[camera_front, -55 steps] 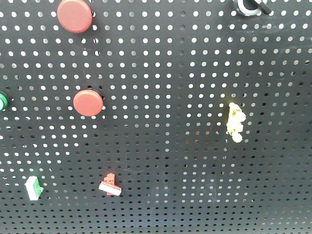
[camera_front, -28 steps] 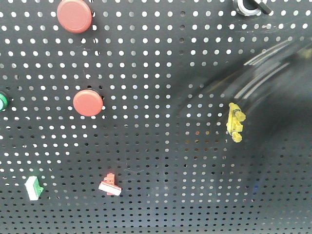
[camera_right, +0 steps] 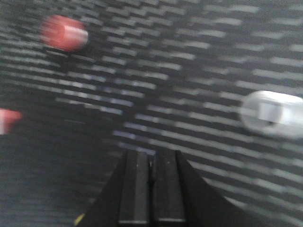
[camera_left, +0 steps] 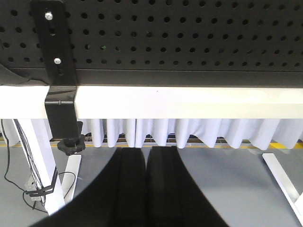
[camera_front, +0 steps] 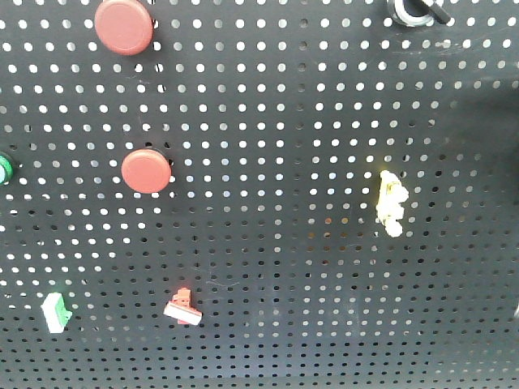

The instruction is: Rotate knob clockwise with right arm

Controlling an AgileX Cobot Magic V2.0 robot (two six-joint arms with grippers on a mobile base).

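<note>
The approach step is judged to be in hand: the right end effector (camera_right: 150,158) is seen with fingers pressed together, nothing held. The knob (camera_front: 418,10) is found at the pegboard's (camera_front: 268,121) top-right edge. Opening and alignment over its bar are called for.

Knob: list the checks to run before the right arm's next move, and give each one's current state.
1. Knob located: ok, at the front view's top edge, partly cropped.
2. Knob's bar angle: cannot tell.
3. Right gripper open: not ok, jaws together.
4. Right wrist view sharp: not ok, blurred.
5. Left gripper out of the way: ok, below the pegboard.
</note>
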